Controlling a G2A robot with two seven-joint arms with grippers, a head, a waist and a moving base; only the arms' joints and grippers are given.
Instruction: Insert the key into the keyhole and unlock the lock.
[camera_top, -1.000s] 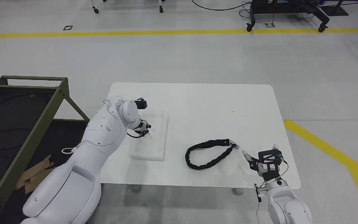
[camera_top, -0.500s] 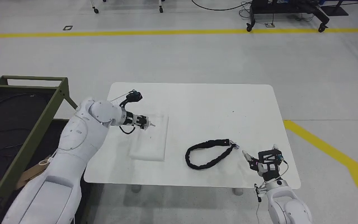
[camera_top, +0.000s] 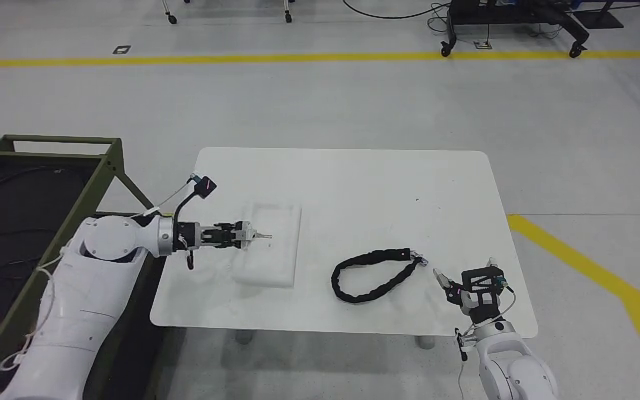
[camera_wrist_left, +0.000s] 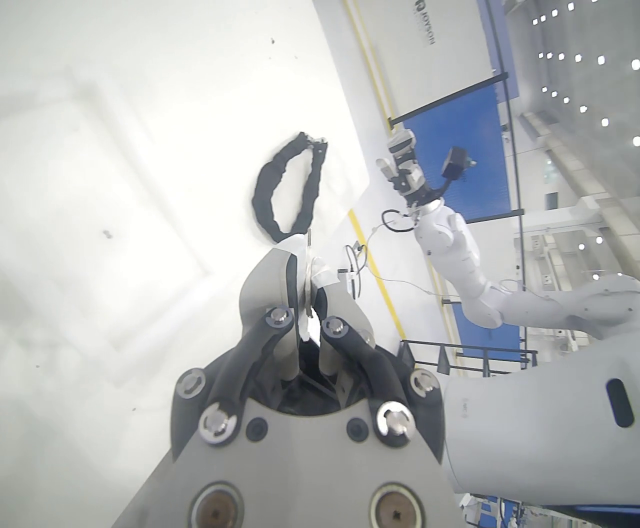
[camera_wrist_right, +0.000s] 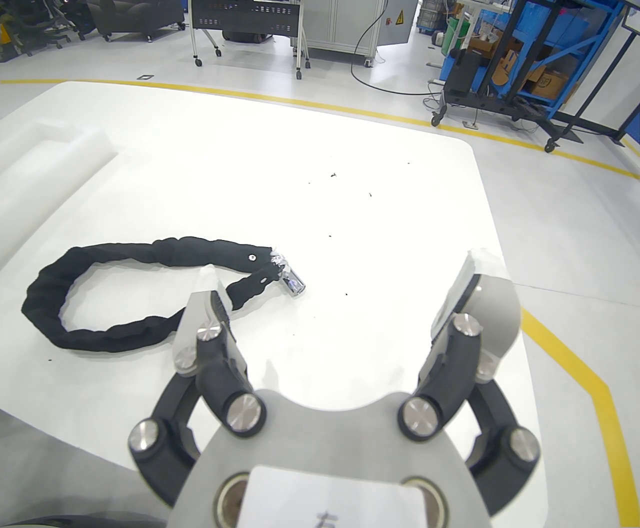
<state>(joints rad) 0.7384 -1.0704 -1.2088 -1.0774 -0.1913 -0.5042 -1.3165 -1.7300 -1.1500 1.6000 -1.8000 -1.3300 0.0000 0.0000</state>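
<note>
A black fabric-sleeved chain lock (camera_top: 368, 276) lies looped on the white table (camera_top: 380, 190), its silver lock cylinder (camera_top: 417, 260) at the loop's right end. My left gripper (camera_top: 250, 236) hovers over the left part of a white foam tray (camera_top: 278, 250), shut on a thin metal key (camera_wrist_left: 309, 248) whose blade points toward the chain lock (camera_wrist_left: 285, 195). My right gripper (camera_top: 448, 284) stands open near the table's front right corner, just right of the cylinder. In the right wrist view the open right gripper (camera_wrist_right: 340, 300) has the cylinder (camera_wrist_right: 293, 283) and chain lock (camera_wrist_right: 150, 250) just beyond its fingers.
The foam tray (camera_wrist_right: 45, 165) is a shallow, recessed rectangle left of the chain. Bare table surface spreads behind the chain toward the far edge. A dark green metal frame (camera_top: 70, 190) stands off the table's left side.
The left arm has swung outward and higher; its gripper turned from the tray's far-left corner to the tray's left side, now level and pointing right with the key. The right arm stayed put.
</note>
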